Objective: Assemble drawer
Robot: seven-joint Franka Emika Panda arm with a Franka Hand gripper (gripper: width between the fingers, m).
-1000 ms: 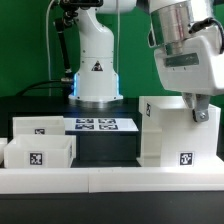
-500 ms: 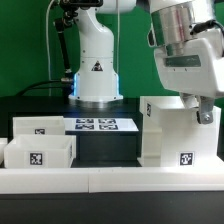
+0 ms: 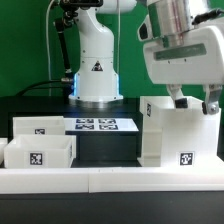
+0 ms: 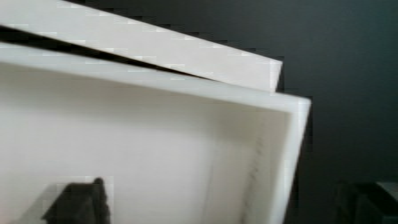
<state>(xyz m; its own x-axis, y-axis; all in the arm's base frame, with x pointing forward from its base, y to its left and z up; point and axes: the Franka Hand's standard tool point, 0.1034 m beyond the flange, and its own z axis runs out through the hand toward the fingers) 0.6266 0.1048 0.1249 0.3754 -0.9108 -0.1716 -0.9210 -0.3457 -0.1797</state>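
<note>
The gripper hangs over the tall box by the worktop's camera-side edge, jaws spread apart.

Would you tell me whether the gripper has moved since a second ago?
Yes. Judged against the box, the gripper has shifted toward the exterior view's left, and is at the box's top edge.

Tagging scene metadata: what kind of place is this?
Probably a robotics lab bench: a Panda arm on a black table, a green backdrop, a marker board, and a tagged white box and trays.
</note>
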